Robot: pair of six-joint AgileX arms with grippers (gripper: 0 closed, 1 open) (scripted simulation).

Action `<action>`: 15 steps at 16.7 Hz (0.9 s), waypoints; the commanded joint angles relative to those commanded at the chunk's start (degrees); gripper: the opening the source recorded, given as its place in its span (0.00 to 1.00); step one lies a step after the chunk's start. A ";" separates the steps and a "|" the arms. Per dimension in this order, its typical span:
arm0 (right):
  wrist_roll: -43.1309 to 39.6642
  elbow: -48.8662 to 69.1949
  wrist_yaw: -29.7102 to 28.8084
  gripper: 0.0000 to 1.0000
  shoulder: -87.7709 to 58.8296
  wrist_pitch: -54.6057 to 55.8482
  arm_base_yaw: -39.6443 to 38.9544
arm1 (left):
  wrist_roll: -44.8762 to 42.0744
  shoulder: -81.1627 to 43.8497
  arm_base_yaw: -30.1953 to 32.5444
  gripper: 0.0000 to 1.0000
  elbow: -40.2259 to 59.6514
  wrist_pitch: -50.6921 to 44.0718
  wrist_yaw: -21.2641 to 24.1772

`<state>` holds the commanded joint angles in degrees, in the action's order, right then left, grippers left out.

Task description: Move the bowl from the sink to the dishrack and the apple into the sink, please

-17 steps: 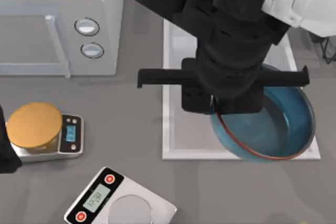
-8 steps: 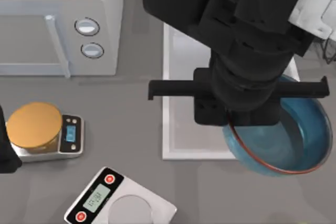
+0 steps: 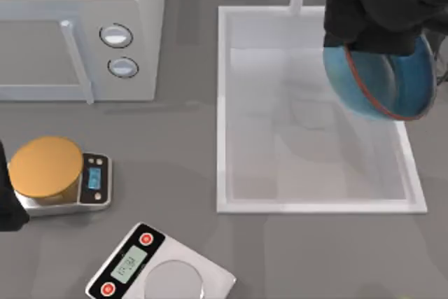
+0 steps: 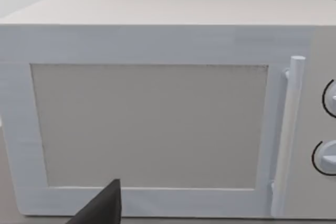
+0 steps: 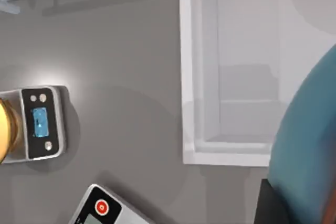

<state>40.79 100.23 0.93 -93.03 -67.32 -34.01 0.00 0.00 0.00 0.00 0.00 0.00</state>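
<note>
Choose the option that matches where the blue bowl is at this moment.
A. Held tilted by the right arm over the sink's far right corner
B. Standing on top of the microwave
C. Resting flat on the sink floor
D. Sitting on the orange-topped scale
A: in the top view the bowl hangs tilted under the right claw, over the far right corner of the sink, whose floor lies bare.

The setting is a rendered kitchen worktop. Evidence: a boxy white microwave [image 3: 77, 29] with two round dials and a bar handle, a large white rectangular sink basin [image 3: 221, 117] set into the grey counter [image 3: 182, 159], an orange-topped round kitchen scale [image 3: 52, 173], and a flat silver digital scale [image 3: 161, 274].
</note>
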 joint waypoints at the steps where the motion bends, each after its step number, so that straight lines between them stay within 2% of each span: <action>1: -2.93 -1.44 1.79 0.00 1.45 4.47 4.16 | 0.00 0.00 0.00 1.00 0.00 0.00 0.00; 10: -29.17 -16.47 16.46 0.00 13.68 48.77 42.52 | 0.00 0.00 0.00 1.00 0.00 0.00 0.00; 15: -38.30 -23.09 21.09 0.00 17.41 64.47 55.88 | 0.00 0.00 0.00 1.00 0.00 0.00 0.00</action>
<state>2.49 77.14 22.01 -75.62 -2.85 21.87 0.00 0.00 0.00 0.00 0.00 0.00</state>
